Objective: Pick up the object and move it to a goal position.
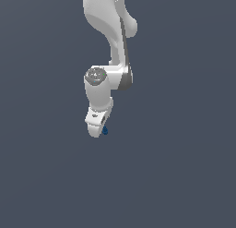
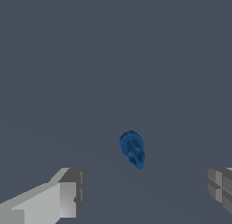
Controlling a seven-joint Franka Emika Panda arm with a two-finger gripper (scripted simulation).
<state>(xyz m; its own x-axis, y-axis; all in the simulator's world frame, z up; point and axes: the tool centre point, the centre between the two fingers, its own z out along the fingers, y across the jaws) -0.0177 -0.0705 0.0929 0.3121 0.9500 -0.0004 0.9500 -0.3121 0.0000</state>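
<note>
A smooth white arm (image 1: 113, 47) of rounded, glossy segments with grey joint bands hangs down over a flat, matte slate-grey ground (image 1: 184, 176). Its gripper (image 1: 97, 130) points downward, a blunt white block in the exterior view.

In the wrist view the gripper (image 2: 142, 196) stands spread wide — one finger (image 2: 63, 196) is a boxy, pale grey prism with flat facets, the other finger (image 2: 221, 189) a darker grey block with a ribbed, stepped pad. Nothing lies between the pads; they clamp on nothing.

The object (image 2: 132, 148) is a small deep-blue blob, rounded and lumpy (its surface looks coiled or ridged, a little longer than wide), with a glossier, brighter rim on one side. In the wrist view it sits ahead of the gap between the fingers, nearer the pale finger than the ribbed one, and apart from both. In the exterior view the object (image 1: 105, 130) peeks out at about four o'clock of the gripper's tip, just beside it; whether it touches cannot be told there.
</note>
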